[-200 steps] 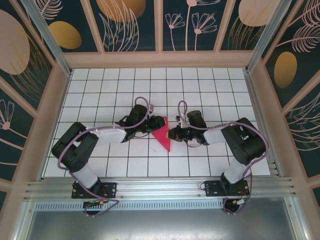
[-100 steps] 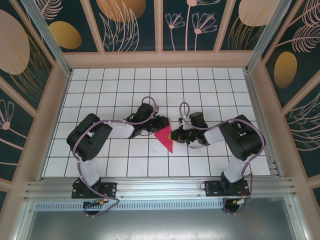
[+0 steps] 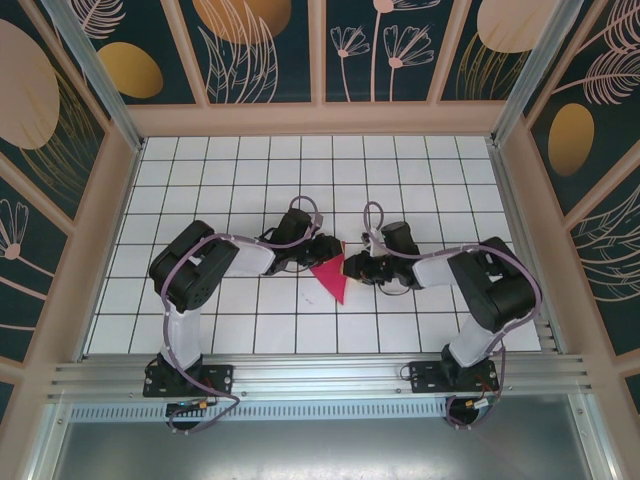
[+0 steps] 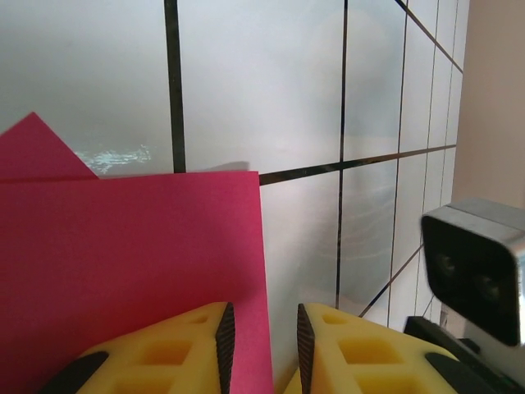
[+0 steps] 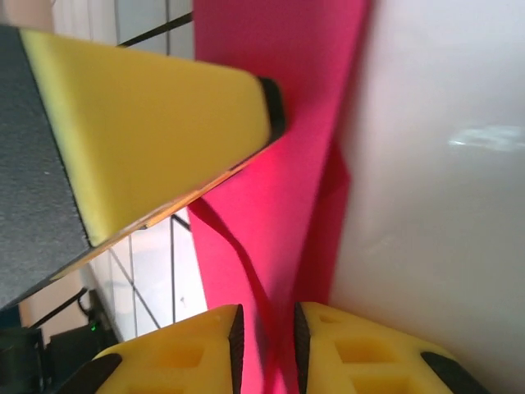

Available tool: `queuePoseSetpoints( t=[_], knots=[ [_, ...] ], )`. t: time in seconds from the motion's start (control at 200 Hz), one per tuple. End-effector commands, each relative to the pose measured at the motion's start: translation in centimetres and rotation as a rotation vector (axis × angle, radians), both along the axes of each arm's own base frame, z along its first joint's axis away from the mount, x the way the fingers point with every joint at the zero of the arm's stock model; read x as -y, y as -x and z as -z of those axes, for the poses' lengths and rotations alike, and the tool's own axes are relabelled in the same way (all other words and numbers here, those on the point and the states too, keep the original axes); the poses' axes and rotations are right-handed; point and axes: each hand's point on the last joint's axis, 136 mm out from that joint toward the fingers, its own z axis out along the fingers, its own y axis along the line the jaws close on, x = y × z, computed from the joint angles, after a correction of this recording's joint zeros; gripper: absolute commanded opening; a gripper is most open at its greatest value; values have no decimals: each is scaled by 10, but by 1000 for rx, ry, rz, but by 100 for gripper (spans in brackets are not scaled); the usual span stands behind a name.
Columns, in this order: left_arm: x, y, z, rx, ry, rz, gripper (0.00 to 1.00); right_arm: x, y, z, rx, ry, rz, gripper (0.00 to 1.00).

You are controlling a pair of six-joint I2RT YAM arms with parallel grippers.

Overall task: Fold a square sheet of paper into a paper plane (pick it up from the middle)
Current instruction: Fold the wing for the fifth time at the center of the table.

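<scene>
While both arms meet at the middle of the white gridded tabletop (image 3: 200, 190), I see the thin magenta-red sheet of paper (image 3: 331, 279) folded into a pointed wedge between them, its tip toward the arm bases. My left claw (image 4: 264, 316) stands a narrow gap apart, the paper's straight edge running into that gap. My right claw (image 5: 267, 316) is likewise slightly apart, a raised fold of the sheet passing between its yellow fingers (image 5: 180, 353); I cannot tell whether they touch it.

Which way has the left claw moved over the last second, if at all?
Yes, rightward: against the white grid table, the left claw has slid toward the red paper.
</scene>
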Motion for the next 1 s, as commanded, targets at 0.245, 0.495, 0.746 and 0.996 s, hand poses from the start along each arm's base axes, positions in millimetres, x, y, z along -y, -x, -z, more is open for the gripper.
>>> queuePoseSetpoints(
  t=[0.245,0.495,0.746,0.996],
  knots=[
    [0,5,13,-22,-37,13,30,-14,10,-44,125,17,-42,11],
    [1,6,11,-20,-31,16,30,-18,6,-5,45,78,-14,5],
    [0,5,-10,16,-10,7,35,-1,16,31,-31,141,1,4],
    [-35,3,-58,116,-48,-139,51,1,28,45,-80,119,-3,4]
  ],
)
